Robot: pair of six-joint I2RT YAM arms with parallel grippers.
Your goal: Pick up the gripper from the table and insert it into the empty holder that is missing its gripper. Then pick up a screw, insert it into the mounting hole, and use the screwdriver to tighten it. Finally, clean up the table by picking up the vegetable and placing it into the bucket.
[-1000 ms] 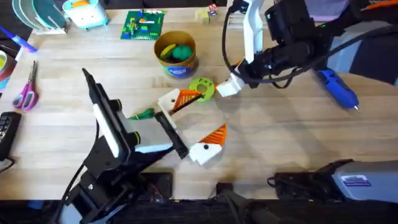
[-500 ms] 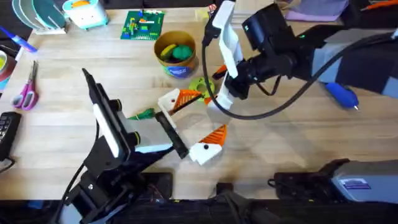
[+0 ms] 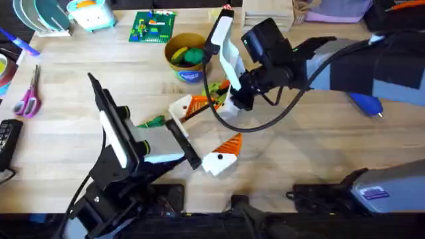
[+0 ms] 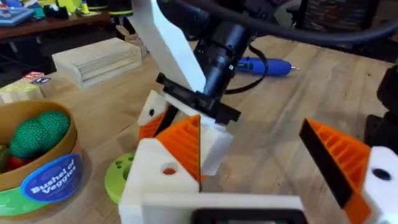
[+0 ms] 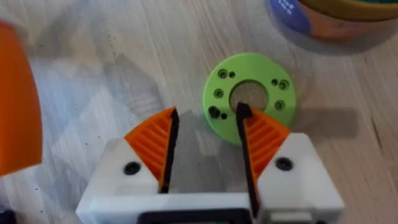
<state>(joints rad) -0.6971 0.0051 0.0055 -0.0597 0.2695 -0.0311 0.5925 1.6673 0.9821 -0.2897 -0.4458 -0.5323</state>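
Note:
My right gripper point(image 3: 223, 94) reaches in from the right and hovers open just over a flat green disc with holes point(image 5: 249, 67). Nothing sits between its orange pads point(image 5: 152, 140). A dark speck fills one disc hole; whether it is a screw I cannot tell. My left gripper point(image 3: 224, 119) is held well above the table point(image 3: 299, 153), open wide, both white fingers tipped orange. The loose gripper piece and the empty holder are out of view. The blue screwdriver point(image 3: 366, 103) lies at the right, partly behind the right arm. The slim green vegetable point(image 3: 153, 121) rests beside the left arm. The bucket point(image 3: 167, 50) stands behind the disc.
Round green and yellow toys fill the bucket. Scissors point(image 3: 28, 96) and a dark device lie at the left edge. A green brick plate point(image 3: 153, 26) and wooden blocks point(image 4: 99, 59) sit along the back. Bare wood spreads at the front right.
My right arm has swung leftward across the table, bringing its gripper from beside the disc to directly over it. The left arm and the loose items have stayed put.

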